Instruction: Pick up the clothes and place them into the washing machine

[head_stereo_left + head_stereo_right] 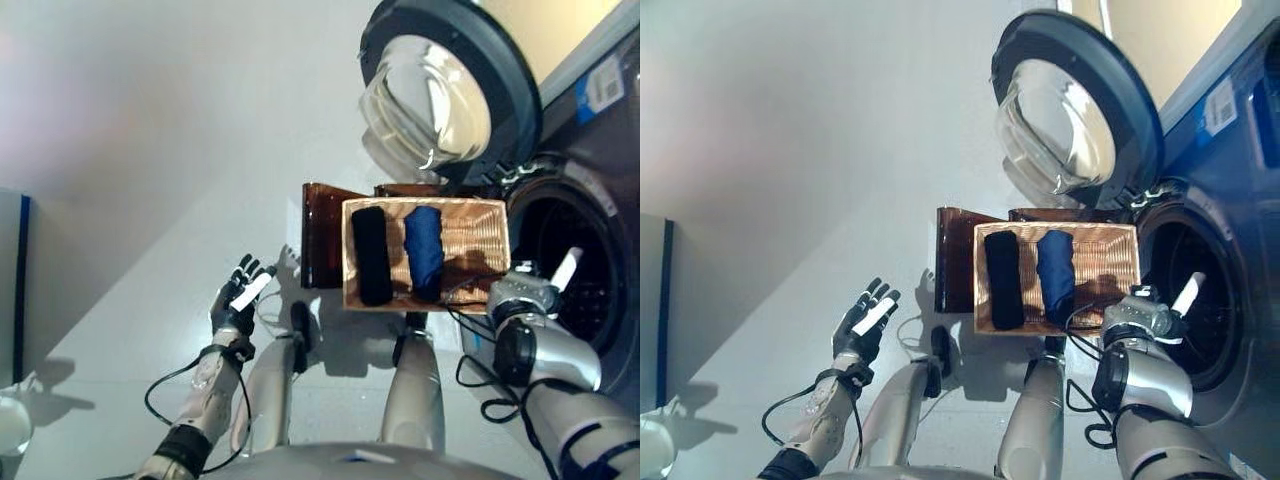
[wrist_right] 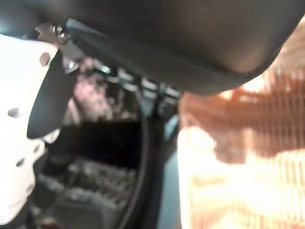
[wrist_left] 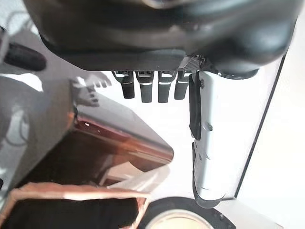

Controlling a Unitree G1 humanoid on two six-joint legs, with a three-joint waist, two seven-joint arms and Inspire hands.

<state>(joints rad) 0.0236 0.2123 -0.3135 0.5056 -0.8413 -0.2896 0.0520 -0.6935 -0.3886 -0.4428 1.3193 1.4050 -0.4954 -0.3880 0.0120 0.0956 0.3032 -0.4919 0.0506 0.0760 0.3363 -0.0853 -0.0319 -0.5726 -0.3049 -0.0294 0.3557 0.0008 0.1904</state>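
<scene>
Hands nearest the viewer: the left hand [image 1: 236, 297] hangs over bare pale floor [image 1: 150, 180], fingers straight and spread, holding nothing; the right hand [image 1: 1143, 311] sits between the basket's corner and the drum mouth, thumb extended, its fingers too blurred to tell. Beyond them, a rectangular woven wicker basket [image 1: 480, 235] rests on a dark brown stand [image 1: 322, 235], just beside the dark-grey front-loading washing machine [image 1: 1230, 200]. Inside the basket lie a rolled black garment [image 1: 372, 255] and a rolled navy-blue garment [image 1: 425, 250], side by side. Farthest, the round glass door [image 1: 1070, 110] stands swung open above the basket.
</scene>
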